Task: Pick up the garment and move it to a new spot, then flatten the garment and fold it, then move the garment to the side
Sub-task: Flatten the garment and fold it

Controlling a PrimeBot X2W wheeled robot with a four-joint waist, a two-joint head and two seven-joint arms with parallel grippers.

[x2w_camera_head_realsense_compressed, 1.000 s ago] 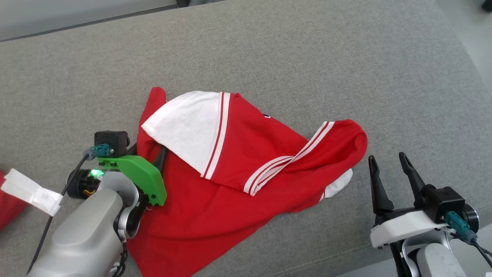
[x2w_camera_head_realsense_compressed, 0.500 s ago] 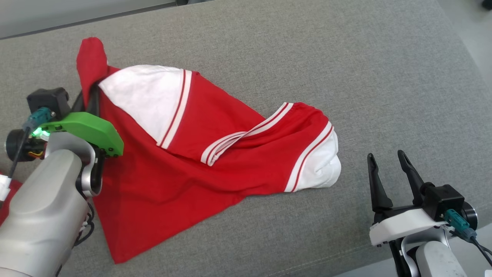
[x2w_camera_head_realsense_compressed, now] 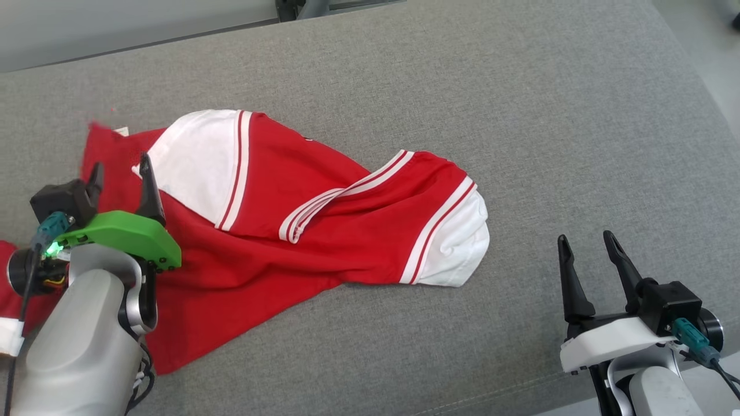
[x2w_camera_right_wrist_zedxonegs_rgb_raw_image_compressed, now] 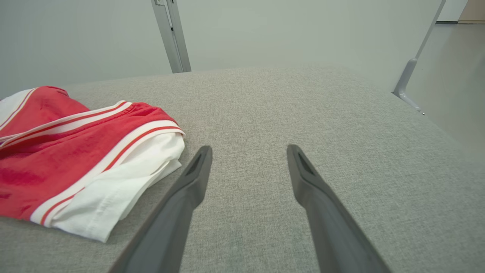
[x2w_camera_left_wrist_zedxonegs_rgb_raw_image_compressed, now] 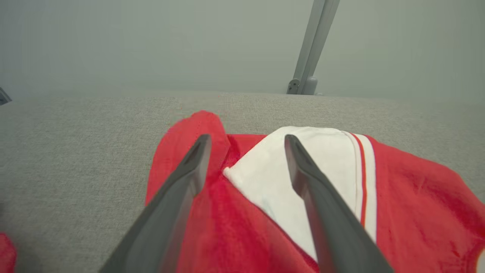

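Observation:
The garment (x2w_camera_head_realsense_compressed: 300,219) is a red shirt with white sleeves and white stripes, lying crumpled across the left half of the grey cushion. My left gripper (x2w_camera_head_realsense_compressed: 118,167) hovers open over the garment's (x2w_camera_left_wrist_zedxonegs_rgb_raw_image_compressed: 416,197) left end, its fingers (x2w_camera_left_wrist_zedxonegs_rgb_raw_image_compressed: 189,170) apart with nothing between them, one over red cloth and one over the white sleeve. At the lower right my right gripper (x2w_camera_head_realsense_compressed: 584,240) stands open above bare cushion, to the right of the white sleeve (x2w_camera_right_wrist_zedxonegs_rgb_raw_image_compressed: 121,185); in its own wrist view the right gripper (x2w_camera_right_wrist_zedxonegs_rgb_raw_image_compressed: 248,149) has only grey fabric between its tips.
The grey cushion (x2w_camera_head_realsense_compressed: 520,115) stretches wide behind and right of the garment. A second red cloth lies at the left edge. Metal frame legs (x2w_camera_right_wrist_zedxonegs_rgb_raw_image_compressed: 172,34) stand past the far edge, and floor (x2w_camera_head_realsense_compressed: 705,46) shows at the right.
My left gripper dragged the garment's left end leftward, then let go and now stands open above it. The lifted red corner has dropped flat. The right arm stayed put.

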